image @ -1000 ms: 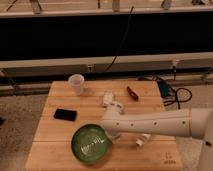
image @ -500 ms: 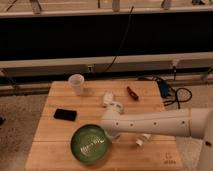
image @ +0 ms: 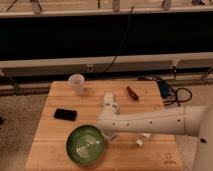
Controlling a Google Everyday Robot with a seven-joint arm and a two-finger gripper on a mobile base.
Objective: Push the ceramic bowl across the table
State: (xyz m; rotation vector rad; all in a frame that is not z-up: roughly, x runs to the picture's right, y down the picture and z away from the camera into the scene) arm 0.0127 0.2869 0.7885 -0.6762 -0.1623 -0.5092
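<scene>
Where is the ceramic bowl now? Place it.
The ceramic bowl sits at the table's near-left edge, below the black phone; the end effector is at its right rim.

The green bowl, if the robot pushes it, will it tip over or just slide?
The bowl will probably slide: it looks wide and shallow, so it is unlikely to tip. Its glossy surface on the smooth table may let it skid easily. It sits near the front edge, so a push that way might drop it. The end effector is at its right rim.
</scene>
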